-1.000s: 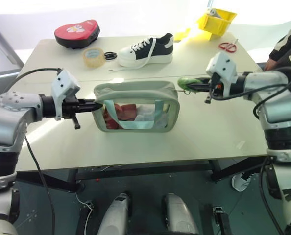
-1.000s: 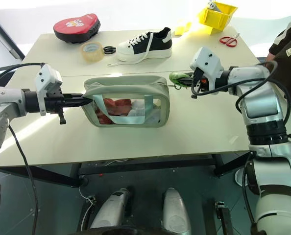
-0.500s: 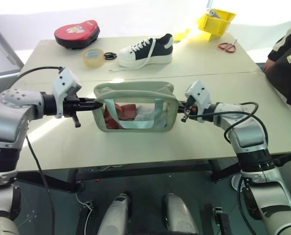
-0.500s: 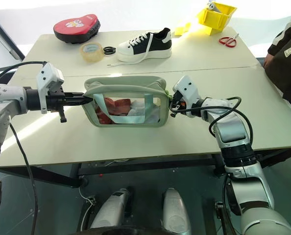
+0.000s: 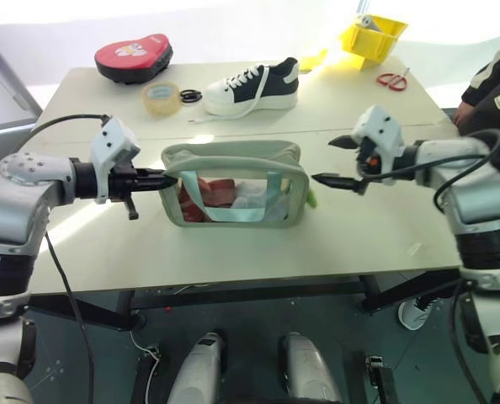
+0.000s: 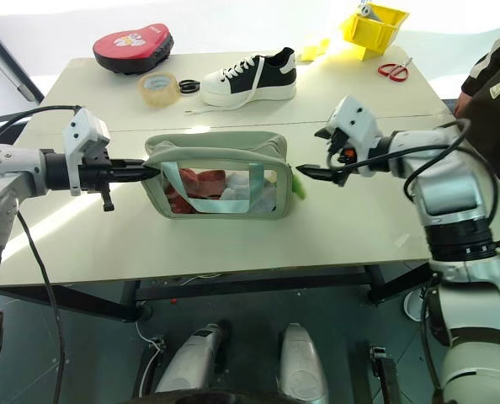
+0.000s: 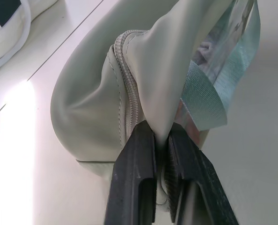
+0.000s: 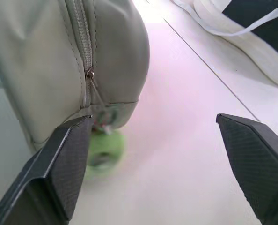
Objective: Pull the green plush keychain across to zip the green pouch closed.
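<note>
Head view, my left claw [image 5: 167, 178]: it is closed on the left end of the green pouch [image 5: 233, 194] and pinches the fabric there.
Head view, my right claw [image 5: 332, 160]: it hangs wide apart over the tabletop [image 5: 376, 227], just beside the right end of the pouch, and holds nothing.
Head view, green plush keychain [image 5: 311, 199]: it hangs at the right end of the pouch, below and a little to the left of my right claw, not touching it.
Head view, zipper: it runs along the top of the pouch, between my two claws; I cannot tell from here if it is fully closed.
Head view, far side: beyond my claws lie a sneaker [image 5: 248, 86], a tape roll [image 5: 161, 98], a red oval case [image 5: 133, 57], a yellow bin [image 5: 372, 35] and scissors [image 5: 391, 81].
Left wrist view, my fingers [image 7: 134, 183]: narrow, with a fold of the pouch fabric pressed between them, next to the zipper teeth.
Right wrist view, my fingers [image 8: 66, 171]: wide apart; the pouch end with its zipper pull is near one finger, and the keychain is under that end, blurred.
</note>
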You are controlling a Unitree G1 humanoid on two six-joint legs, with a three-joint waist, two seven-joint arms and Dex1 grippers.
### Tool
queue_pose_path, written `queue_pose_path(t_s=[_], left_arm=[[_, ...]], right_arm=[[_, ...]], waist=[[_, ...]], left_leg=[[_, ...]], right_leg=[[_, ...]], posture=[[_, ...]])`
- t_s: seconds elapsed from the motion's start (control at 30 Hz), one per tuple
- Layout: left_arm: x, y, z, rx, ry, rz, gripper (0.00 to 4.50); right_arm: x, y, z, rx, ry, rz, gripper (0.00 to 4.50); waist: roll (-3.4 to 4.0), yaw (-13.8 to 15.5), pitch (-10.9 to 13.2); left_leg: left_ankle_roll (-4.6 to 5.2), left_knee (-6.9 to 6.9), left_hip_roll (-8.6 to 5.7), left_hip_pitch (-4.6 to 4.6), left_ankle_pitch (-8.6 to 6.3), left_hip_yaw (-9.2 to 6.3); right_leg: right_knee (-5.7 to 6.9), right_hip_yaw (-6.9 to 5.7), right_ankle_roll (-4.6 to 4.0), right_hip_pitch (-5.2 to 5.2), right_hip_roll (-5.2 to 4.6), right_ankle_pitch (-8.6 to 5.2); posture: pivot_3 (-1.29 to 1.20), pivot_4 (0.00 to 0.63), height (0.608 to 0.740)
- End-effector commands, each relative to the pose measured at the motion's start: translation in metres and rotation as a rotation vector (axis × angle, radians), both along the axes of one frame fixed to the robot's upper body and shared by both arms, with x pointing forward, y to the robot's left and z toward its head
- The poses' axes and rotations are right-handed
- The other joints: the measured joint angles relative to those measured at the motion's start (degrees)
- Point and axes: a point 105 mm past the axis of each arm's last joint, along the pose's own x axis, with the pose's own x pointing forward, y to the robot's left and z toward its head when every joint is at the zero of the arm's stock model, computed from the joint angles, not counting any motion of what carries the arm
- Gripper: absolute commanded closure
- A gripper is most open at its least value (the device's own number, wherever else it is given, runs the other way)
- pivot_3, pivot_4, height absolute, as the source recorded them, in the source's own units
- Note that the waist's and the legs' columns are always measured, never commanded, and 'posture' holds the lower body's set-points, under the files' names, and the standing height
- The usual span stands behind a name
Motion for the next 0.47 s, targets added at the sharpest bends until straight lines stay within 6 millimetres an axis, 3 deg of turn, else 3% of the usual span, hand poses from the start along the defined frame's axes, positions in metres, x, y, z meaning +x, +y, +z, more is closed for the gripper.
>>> queue_pose_path(t_s=[0.03,0.13,0.2,0.37,0.47], left_arm=[[-0.005,0.003,0.016,-0.035,-0.029,-0.017,2.36],[-0.006,0.006,0.031,-0.088,-0.038,-0.008,0.83],[-0.008,0.009,0.045,-0.135,-0.045,0.001,0.06],[-0.006,0.032,0.070,-0.190,-0.101,0.081,0.06],[-0.007,0.043,0.073,-0.156,-0.142,0.106,0.06]], right_arm=[[-0.012,0.001,0.018,-0.023,-0.033,0.097,0.00],[-0.016,0.005,0.022,-0.005,-0.030,0.122,0.00],[-0.018,0.008,0.026,0.006,-0.032,0.139,0.00],[-0.024,0.014,0.035,0.039,-0.040,0.159,0.00],[-0.025,0.013,0.037,0.038,-0.050,0.152,0.00]], waist=[[0.00,-0.01,0.00],[0.00,-0.15,0.01],[-0.01,-0.09,0.01],[-0.01,-0.07,0.01],[-0.01,-0.07,0.01]], left_leg=[[0.00,0.00,0.00,-0.01,0.00,0.00],[0.01,0.00,0.01,-0.01,-0.01,0.02],[0.01,0.00,0.02,-0.01,-0.01,0.02],[0.01,0.00,0.01,-0.02,-0.01,0.02],[0.01,0.00,0.01,-0.02,-0.01,0.02]], right_leg=[[-0.01,0.00,0.00,0.00,0.00,0.00],[0.00,0.01,0.00,-0.02,0.00,0.00],[0.02,0.00,0.00,-0.03,0.00,0.00],[0.01,0.01,0.01,-0.04,-0.02,0.00],[0.00,0.00,0.01,-0.04,-0.02,0.00]], posture=[[0.00,0.150,0.740],[0.00,0.150,0.740],[0.00,0.150,0.740],[0.00,0.150,0.740],[0.00,0.150,0.740]])
